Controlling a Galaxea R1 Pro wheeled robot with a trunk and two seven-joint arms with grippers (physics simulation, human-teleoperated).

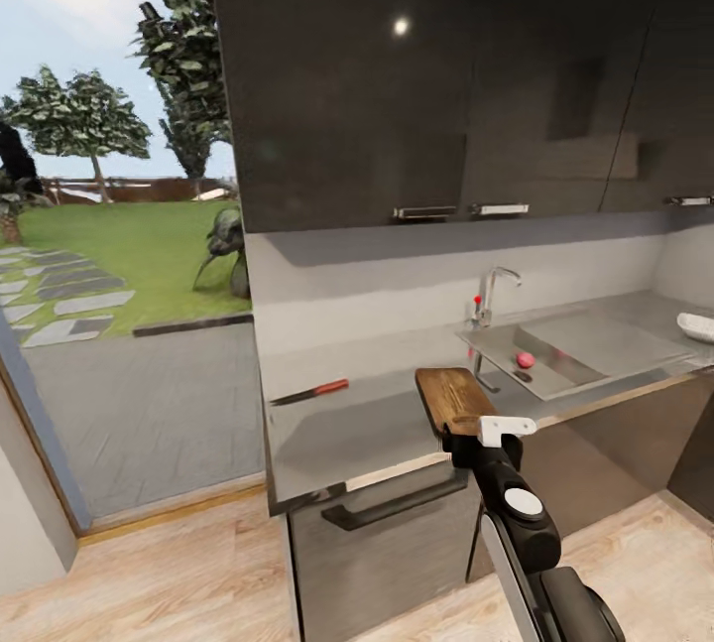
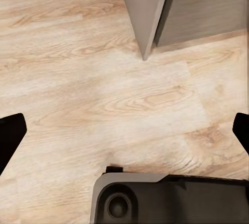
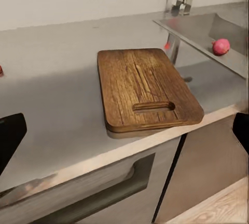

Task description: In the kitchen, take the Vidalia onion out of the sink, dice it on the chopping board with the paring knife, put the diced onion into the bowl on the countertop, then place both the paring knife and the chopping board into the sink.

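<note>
Head view frames the whole table (image 1: 347, 424): the paring knife (image 1: 309, 391) is laid toward its left end, the chopping board (image 1: 456, 397) at the front edge just behind the right arm's fingers (image 1: 493, 436), the Vidalia onion (image 1: 525, 359) in the sink (image 1: 585, 349) beyond, and the bowl (image 1: 697, 326) far right. Right wrist view adds the board's slot handle (image 3: 153, 106) turned toward the widely spread fingers, which grip nothing. Left wrist view offers wooden floor (image 2: 104, 94) between equally spread, empty fingers (image 2: 10, 138).

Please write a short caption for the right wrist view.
Open right gripper before the chopping board on the countertop; Vidalia onion in the sink.
</note>
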